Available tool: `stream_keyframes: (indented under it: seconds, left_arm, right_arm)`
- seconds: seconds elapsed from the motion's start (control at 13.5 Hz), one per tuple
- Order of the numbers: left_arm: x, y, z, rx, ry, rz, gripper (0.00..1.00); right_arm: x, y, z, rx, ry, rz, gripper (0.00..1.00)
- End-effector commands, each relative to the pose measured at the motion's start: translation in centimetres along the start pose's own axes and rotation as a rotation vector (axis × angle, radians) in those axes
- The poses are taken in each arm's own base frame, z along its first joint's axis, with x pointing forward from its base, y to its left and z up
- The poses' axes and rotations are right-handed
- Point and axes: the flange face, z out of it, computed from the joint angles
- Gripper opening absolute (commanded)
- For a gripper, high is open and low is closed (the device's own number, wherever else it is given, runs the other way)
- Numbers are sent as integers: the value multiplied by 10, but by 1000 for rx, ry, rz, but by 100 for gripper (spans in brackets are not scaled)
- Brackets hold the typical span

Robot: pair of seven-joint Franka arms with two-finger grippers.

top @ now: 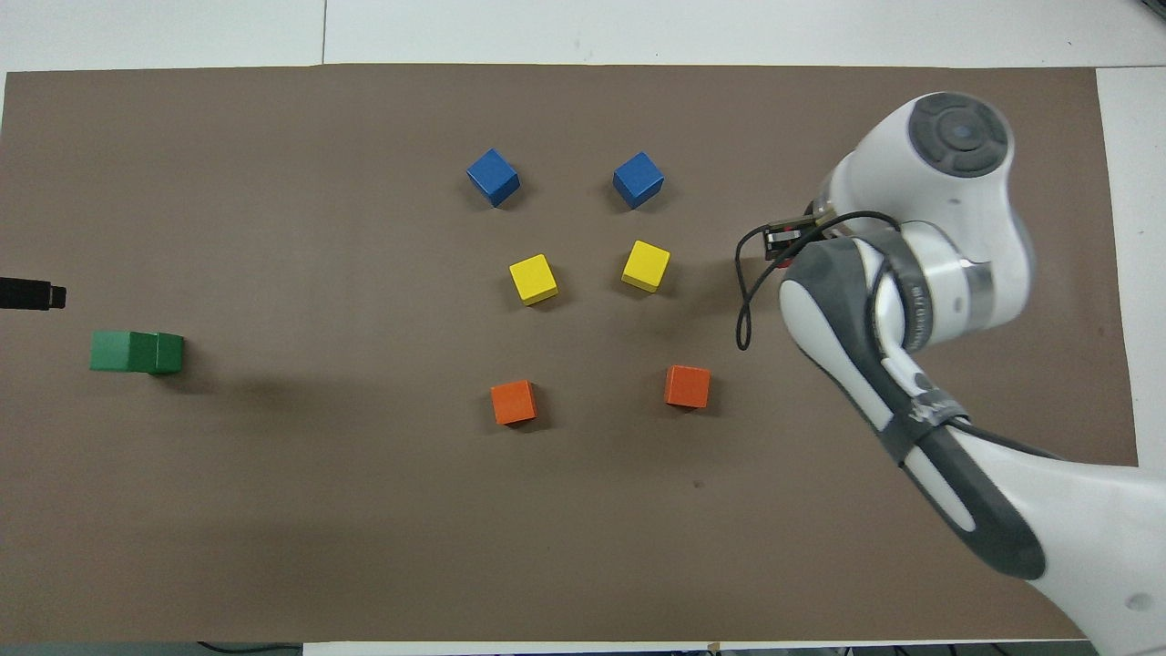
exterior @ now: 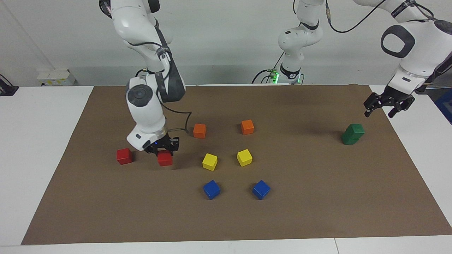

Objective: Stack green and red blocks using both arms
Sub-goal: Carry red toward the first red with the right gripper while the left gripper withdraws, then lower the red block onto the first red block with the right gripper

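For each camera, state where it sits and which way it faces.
Facing view: high across the table, looking back at the robots; both arms show, the right gripper shut on a red block beside the other red block, the left gripper open above the green stack.
Overhead view: above the robots' end, looking steeply down; the right arm enters from the bottom, only the left gripper's tip shows.
Shared: the brown mat, green stack, and the orange, yellow and blue cubes, half a turn apart.
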Motion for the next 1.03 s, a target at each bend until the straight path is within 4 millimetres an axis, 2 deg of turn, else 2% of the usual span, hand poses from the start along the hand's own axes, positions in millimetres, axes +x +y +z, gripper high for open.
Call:
stream_keyframes:
  seconds: [0.0,0.15,0.22,0.37,0.59,0.81,0.96]
  left_arm:
    - [8,25,-31,29,-37,-52,100]
    - [8,35,-49,22,-63,-79,100]
    - [7,40,-57,15,-85,-72,100]
    - [-1,50,-66,-1,-157,-61,100]
    - [-9,56,-76,-19,-224,-70,100]
    - [-8,60,-79,-17,-218,-62,100]
    - [-4,71,-79,-11,-201,-41,100]
  right_arm:
    - [-29,76,-53,-9,-14,-52,0]
    - [-39,123,-57,-5,-39,-61,0]
    - [-42,137,-54,-3,-45,-58,0]
    - [-46,142,-47,-3,-45,-58,0]
    - [-59,140,-17,-10,3,-73,0]
    - [-64,140,5,-11,14,-93,0]
    - [-68,140,16,-10,2,-119,0]
